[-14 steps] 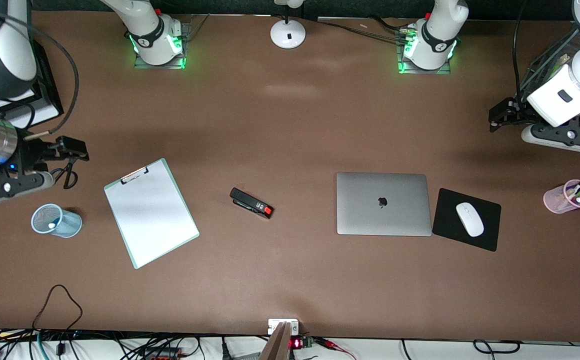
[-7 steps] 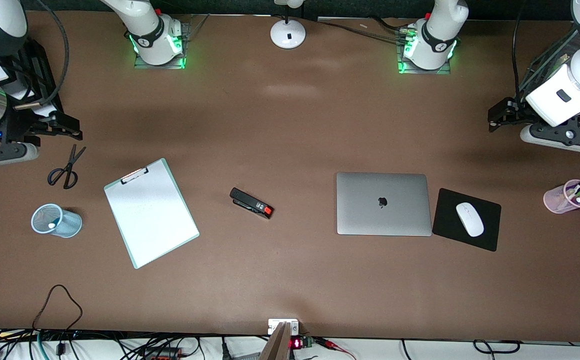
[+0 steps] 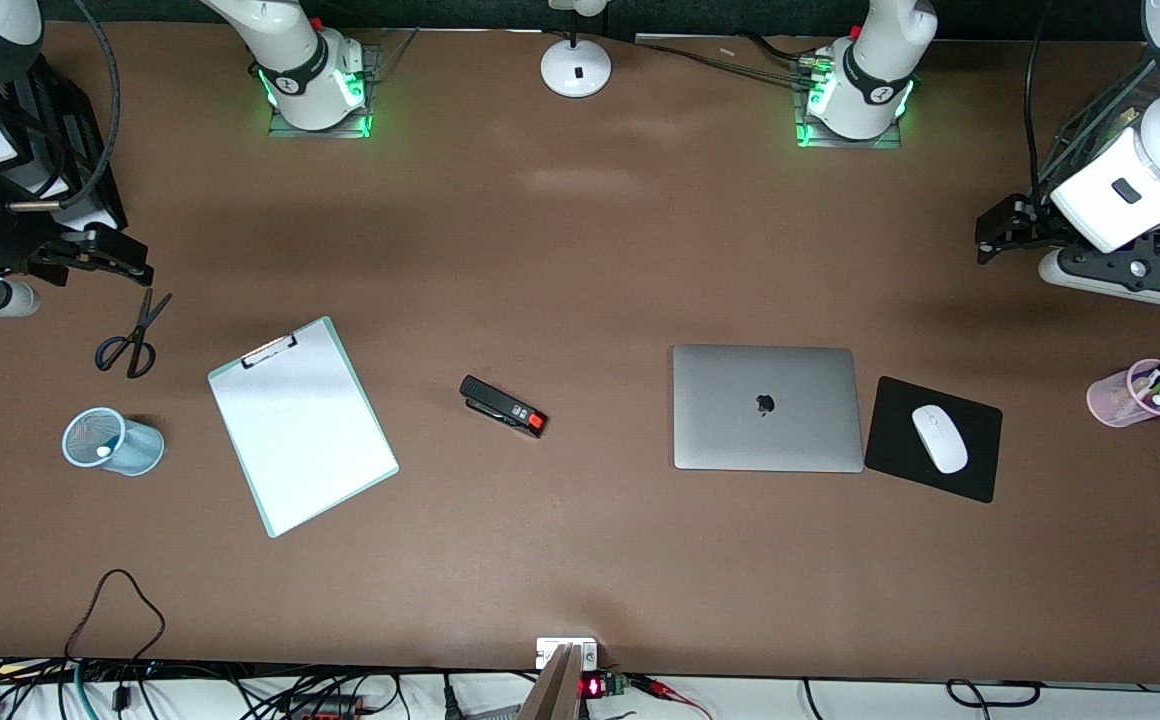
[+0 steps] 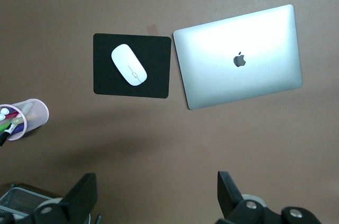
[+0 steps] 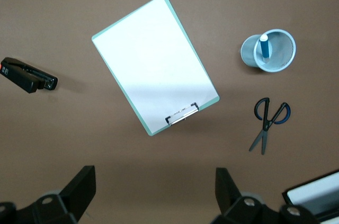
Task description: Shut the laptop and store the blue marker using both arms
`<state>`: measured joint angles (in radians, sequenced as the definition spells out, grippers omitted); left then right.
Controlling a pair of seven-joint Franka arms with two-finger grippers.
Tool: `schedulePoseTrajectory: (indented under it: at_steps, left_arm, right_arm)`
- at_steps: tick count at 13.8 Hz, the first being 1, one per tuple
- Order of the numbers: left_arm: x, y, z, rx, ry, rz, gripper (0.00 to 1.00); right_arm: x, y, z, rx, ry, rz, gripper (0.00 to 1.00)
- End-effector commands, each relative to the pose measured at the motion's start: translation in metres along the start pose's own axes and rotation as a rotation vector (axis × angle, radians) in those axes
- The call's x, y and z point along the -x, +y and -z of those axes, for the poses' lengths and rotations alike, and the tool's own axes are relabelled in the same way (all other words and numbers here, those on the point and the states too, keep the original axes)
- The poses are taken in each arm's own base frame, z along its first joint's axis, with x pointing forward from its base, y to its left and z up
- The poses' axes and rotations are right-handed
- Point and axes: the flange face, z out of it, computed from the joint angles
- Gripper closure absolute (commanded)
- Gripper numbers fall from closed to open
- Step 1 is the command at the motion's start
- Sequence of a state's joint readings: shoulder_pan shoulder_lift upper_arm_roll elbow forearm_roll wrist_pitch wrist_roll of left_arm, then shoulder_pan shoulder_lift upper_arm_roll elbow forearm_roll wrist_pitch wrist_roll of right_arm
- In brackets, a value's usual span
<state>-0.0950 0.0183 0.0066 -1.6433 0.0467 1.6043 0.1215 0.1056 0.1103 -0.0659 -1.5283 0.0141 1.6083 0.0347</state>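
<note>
The silver-grey laptop [image 3: 765,405] lies closed, lid down with the apple logo up, and also shows in the left wrist view [image 4: 241,57]. The blue marker [image 5: 263,47] stands in a light-blue mesh cup [image 5: 280,57]. In the front view only its white end [image 3: 103,452] shows inside the cup [image 3: 125,445]. My right gripper [image 3: 120,257] is open and empty, in the air over the table by the scissors; its wrist view [image 5: 154,184] shows the jaws wide apart. My left gripper [image 3: 985,238] is open and empty over bare table at the left arm's end [image 4: 156,192].
A clipboard [image 3: 302,425], a black stapler [image 3: 503,406] and scissors [image 3: 130,335] lie toward the right arm's end. A black mouse pad [image 3: 890,445] with a white mouse [image 3: 939,438] lies beside the laptop. A pink cup of markers [image 3: 1135,392] stands at the left arm's end.
My right gripper has drawn back from over the scissors toward the robots' side, leaving them in full view. The left arm has hardly moved. Nothing on the table has shifted.
</note>
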Motion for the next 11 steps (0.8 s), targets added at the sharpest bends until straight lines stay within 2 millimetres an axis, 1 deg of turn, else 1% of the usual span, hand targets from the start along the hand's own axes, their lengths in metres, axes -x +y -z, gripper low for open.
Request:
schedulePoseTrajectory:
  at_steps: [1,3,5,7,11]
  left_arm:
    - [0.0,0.004,0.007,-0.024,-0.006,-0.029,0.0]
    - [0.001,0.004,0.008,-0.022,-0.006,-0.027,0.0]
    - [0.001,0.003,0.008,-0.022,-0.006,-0.026,0.0]
    - [0.002,0.004,0.008,-0.022,-0.009,-0.027,0.0]
    - [0.001,0.004,0.007,-0.022,-0.011,-0.027,0.0]
  right_arm:
    - [0.034,0.003,0.0,-0.004,0.074,-0.013,0.0]
    - [0.038,-0.003,0.003,-0.002,0.074,0.0,0.0]
    - [0.039,-0.001,0.006,-0.005,0.065,-0.014,0.0]
    - [0.042,-0.004,0.011,-0.005,0.06,-0.011,0.0]
    - [0.045,0.005,0.016,-0.005,0.048,-0.014,0.0]
